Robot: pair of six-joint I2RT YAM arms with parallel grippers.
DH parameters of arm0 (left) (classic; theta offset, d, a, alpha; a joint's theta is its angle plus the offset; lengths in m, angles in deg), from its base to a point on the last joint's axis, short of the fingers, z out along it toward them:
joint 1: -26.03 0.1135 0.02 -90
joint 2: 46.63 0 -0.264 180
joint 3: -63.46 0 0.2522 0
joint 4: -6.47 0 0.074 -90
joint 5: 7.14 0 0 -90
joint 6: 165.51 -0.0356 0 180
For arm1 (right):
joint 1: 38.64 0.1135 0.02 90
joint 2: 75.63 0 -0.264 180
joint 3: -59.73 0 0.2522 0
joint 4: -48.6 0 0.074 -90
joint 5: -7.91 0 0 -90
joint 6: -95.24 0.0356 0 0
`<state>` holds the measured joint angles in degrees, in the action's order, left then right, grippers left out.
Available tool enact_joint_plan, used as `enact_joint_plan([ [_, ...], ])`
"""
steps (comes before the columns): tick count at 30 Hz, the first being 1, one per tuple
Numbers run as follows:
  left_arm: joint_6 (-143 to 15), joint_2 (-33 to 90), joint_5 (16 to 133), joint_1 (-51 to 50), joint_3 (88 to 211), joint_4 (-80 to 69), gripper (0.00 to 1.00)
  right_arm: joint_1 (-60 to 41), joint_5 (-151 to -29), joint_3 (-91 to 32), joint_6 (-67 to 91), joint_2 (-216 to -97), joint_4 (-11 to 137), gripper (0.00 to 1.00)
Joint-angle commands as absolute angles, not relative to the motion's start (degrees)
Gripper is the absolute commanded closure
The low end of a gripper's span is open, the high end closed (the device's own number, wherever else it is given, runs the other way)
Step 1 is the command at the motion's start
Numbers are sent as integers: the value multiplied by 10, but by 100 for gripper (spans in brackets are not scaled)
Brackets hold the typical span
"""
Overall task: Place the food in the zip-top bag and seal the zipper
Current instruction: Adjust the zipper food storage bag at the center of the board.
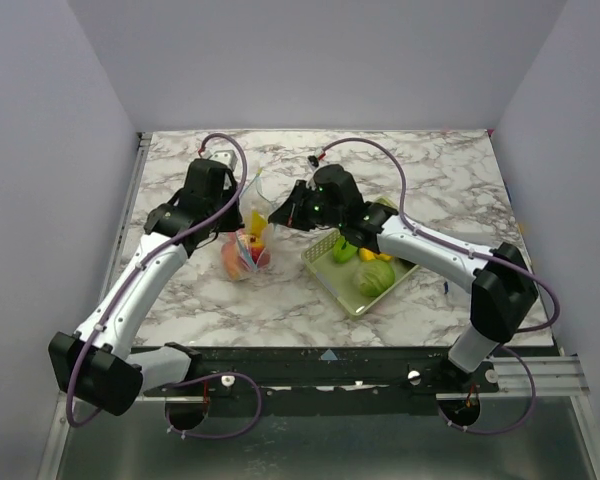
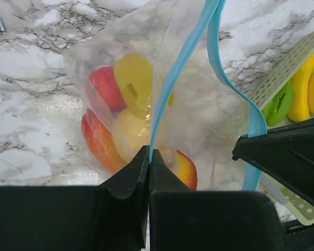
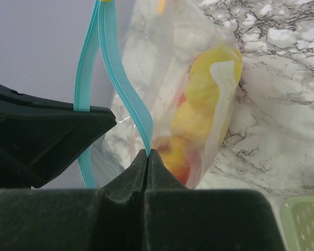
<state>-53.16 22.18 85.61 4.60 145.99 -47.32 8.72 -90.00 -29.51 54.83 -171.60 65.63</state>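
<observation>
At center of the top view, the clear, crinkly zip-top bag (image 1: 252,215) holds glossy red and yellow food (image 1: 245,255) above the marble table (image 1: 430,180). The 2 arms angle inward; left gripper (image 2: 148,157) and right gripper (image 3: 147,155) each pinch the thin light-blue zipper (image 2: 184,55).

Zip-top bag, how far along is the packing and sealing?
Done: red and yellow food sits inside the zip-top bag. In hand: left gripper and right gripper each pinch the zipper, whose two strips gape apart. Left: green and yellow food lies in the basket, and the zipper is unsealed.
</observation>
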Motion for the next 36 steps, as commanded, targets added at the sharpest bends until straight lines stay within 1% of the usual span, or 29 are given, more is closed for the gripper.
enact_joint_plan([
  [1, -529, 155, 845, 49, 1497, -493, 100, 98, -922, -334, 549, -1698, 663, 100],
  [4, -527, 111, 834, 49, 1516, -482, 100, 99, -941, -361, 552, -1688, 660, 100],
  [7, -527, 91, 838, 49, 1492, -462, 100, 99, -957, -363, 569, -1683, 642, 100],
  [10, -533, 103, 850, 49, 1440, -447, 100, 100, -959, -332, 580, -1679, 620, 100],
  [13, -543, 140, 860, 50, 1405, -450, 100, 100, -939, -285, 577, -1683, 595, 100],
  [16, -546, 167, 865, 50, 1412, -472, 100, 100, -926, -277, 557, -1702, 613, 100],
  [19, -552, 152, 865, 51, 1418, -455, 100, 103, -919, -292, 542, -1705, 638, 99],
  [22, -568, 132, 893, 50, 1413, -431, 100, 105, -908, -317, 529, -1702, 671, 92],
  [25, -575, 128, 912, 50, 1403, -417, 100, 105, -892, -349, 508, -1702, 728, 87],
  [28, -582, 121, 913, 50, 1391, -399, 100, 104, -868, -355, 494, -1684, 759, 75],
  [31, -589, 111, 927, 51, 1385, -391, 100, 104, -826, -370, 464, -1662, 829, 63],
  [33, -595, 103, 936, 50, 1376, -379, 100, 104, -759, -374, 445, -1643, 888, 53],
  [36, -597, 96, 939, 50, 1358, -361, 100, 104, -643, -361, 423, -1601, 970, 41],
])
